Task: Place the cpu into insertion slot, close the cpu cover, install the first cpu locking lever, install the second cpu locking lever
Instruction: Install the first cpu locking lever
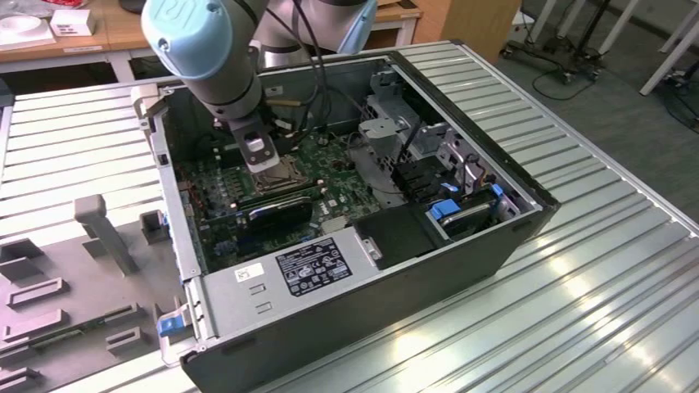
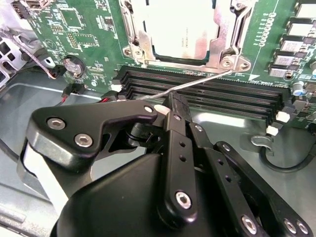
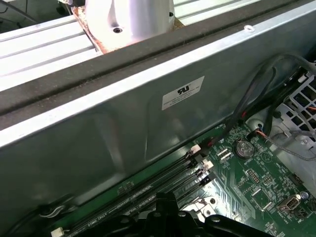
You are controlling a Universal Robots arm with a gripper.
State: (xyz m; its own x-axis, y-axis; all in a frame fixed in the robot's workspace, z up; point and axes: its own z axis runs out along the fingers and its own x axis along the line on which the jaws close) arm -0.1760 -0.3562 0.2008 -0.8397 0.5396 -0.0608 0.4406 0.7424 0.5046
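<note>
Item, nearest in the second wrist view: gripper (image 2: 165, 111), black linkage; jaws shut on nothing, right beside the end of a thin silver locking lever (image 2: 197, 82), though contact at the tips cannot be confirmed. The lever slants up from the jaws, crossing the black memory slots (image 2: 207, 91), to the corner of the socket hardware. Item, beyond: cpu (image 2: 180, 27), pale metal top, seated flat in the insertion slot (image 2: 129, 27); cpu cover (image 2: 232, 37), silver frame, lying down over the chip's edges. Judged status: placement done, cover closed; lever work in hand, with this lever apparently not yet latched; the state of the other lever cannot be told. Item, green board (image 2: 84, 29) under all of these. Item, exterior view: arm (image 1: 208, 57), pale blue, reaching steeply down into the open computer case (image 1: 361, 303), wrist over the socket area (image 1: 273, 173); case lying on its side on a ribbed metal desk (image 1: 611, 278).
</note>
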